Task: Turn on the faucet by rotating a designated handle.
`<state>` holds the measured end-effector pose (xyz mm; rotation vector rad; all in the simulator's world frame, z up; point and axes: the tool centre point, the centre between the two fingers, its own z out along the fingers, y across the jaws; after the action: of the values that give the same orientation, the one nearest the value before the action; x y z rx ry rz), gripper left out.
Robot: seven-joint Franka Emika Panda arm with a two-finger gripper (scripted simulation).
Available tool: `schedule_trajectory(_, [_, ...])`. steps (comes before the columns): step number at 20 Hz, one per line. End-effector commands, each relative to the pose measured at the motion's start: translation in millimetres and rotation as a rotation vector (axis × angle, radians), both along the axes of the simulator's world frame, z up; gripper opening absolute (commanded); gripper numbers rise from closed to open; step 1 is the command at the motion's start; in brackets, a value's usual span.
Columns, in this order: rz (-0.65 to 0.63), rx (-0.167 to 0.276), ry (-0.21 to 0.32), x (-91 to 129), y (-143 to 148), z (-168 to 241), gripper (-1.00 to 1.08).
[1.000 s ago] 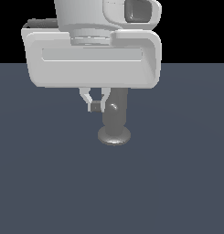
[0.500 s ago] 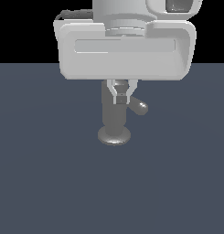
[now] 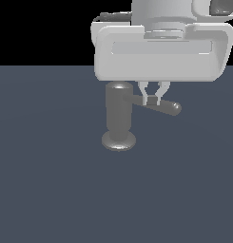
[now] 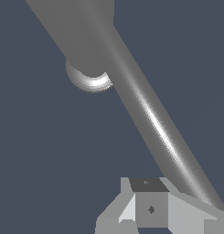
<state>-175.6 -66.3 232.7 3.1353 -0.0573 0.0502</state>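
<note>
The faucet [image 3: 118, 115] is a glossy grey upright cylinder on a round disc base [image 3: 119, 141]. Its handle [image 3: 166, 107], a thin grey rod, sticks out from near the top toward the exterior view's right. My gripper [image 3: 151, 100] hangs just above the rod's middle, its fingertips pressed together and touching the rod from the side. In the wrist view the handle [image 4: 155, 124] runs diagonally past the faucet [image 4: 81, 36], and my gripper [image 4: 149, 208] sits shut right beside the rod, with nothing between its fingers.
The faucet stands on a flat dark blue-grey floor [image 3: 51, 190]. The large white hand body [image 3: 160, 50] hangs above the faucet.
My gripper has moved toward the exterior view's right. The handle has swung with it, from pointing nearly at the camera to pointing right.
</note>
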Motion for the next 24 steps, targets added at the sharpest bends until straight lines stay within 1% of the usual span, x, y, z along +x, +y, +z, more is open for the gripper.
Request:
schedule_trajectory(1, [-0.02, 0.006, 0.032, -8, -19, -13, -1.0])
schedule_trajectory(7, [-0.02, 0.006, 0.032, -5, -47, -13, -1.0])
schedule_trajectory(8, [-0.02, 0.006, 0.032, -5, -47, -13, -1.0])
schedule_trajectory(9, [0.011, -0.005, -0.009, 9, -33, 3, -1.0])
schedule_trajectory(24, [0.002, -0.002, 0.004, 46, -70, -1, -1.0])
